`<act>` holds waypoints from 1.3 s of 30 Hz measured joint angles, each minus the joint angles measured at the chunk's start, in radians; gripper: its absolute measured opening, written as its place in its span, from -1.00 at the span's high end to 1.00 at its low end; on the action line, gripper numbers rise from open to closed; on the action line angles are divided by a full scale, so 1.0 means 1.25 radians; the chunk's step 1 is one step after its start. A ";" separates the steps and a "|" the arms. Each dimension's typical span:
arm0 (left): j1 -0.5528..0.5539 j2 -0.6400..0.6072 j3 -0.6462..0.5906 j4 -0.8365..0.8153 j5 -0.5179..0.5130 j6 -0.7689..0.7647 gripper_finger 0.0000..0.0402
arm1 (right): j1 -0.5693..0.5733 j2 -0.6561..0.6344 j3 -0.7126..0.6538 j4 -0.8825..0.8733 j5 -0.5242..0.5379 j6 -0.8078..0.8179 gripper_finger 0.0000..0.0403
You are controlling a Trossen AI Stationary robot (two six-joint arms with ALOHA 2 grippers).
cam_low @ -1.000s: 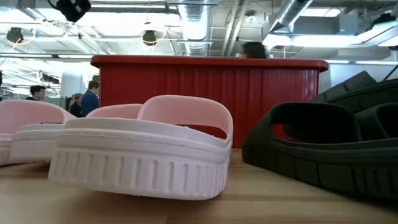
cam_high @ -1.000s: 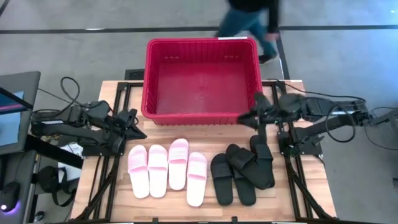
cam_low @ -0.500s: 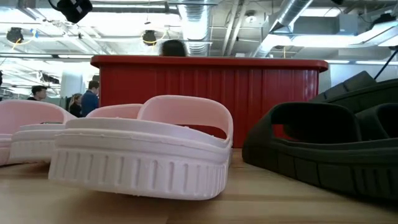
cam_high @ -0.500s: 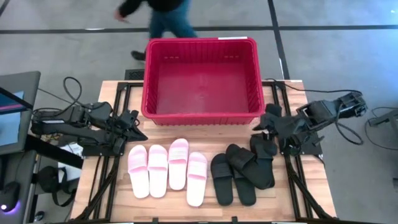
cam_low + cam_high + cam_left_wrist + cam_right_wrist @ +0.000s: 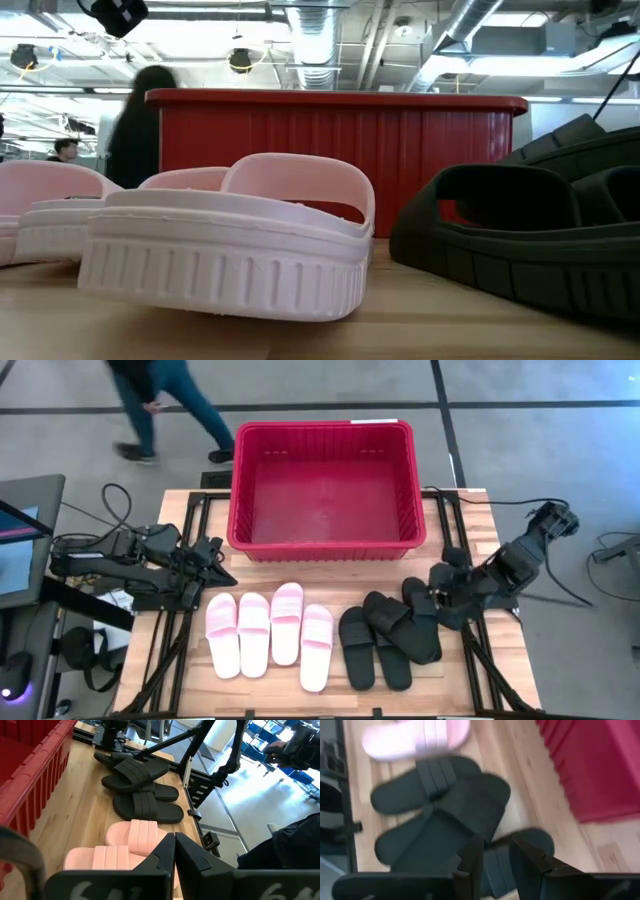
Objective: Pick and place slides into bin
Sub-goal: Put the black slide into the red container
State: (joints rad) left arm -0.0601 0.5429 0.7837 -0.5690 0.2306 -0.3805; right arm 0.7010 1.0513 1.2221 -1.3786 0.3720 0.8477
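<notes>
At table's left edge, left gripper (image 5: 222,572) sits parked beside the pink slides (image 5: 270,630), fingers pressed together, holding nothing. Centre: four pink slides in a row, then black slides (image 5: 390,633) partly overlapped; red bin (image 5: 325,545) behind them holds no slides. Far right, right gripper (image 5: 433,598) is over the outermost black slide, fingers (image 5: 470,857) slightly parted, nothing grasped.
</notes>
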 joint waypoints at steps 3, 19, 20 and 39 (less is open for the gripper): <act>0.000 0.000 0.000 0.000 -0.002 0.000 1.00 | 0.054 0.019 0.000 -0.063 0.003 0.063 0.60; 0.000 0.000 0.000 0.001 -0.026 0.016 1.00 | 0.229 0.192 -0.030 -0.125 0.039 0.291 0.60; 0.000 0.000 0.000 0.001 -0.026 0.016 1.00 | 0.237 0.200 -0.032 -0.121 0.039 0.307 0.60; 0.000 0.000 0.000 0.016 -0.026 -0.003 1.00 | 0.270 0.237 -0.157 -0.016 0.039 0.392 0.60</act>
State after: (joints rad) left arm -0.0601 0.5430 0.7837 -0.5493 0.1978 -0.3846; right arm 1.0386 1.3479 1.0253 -1.3982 0.4203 1.3377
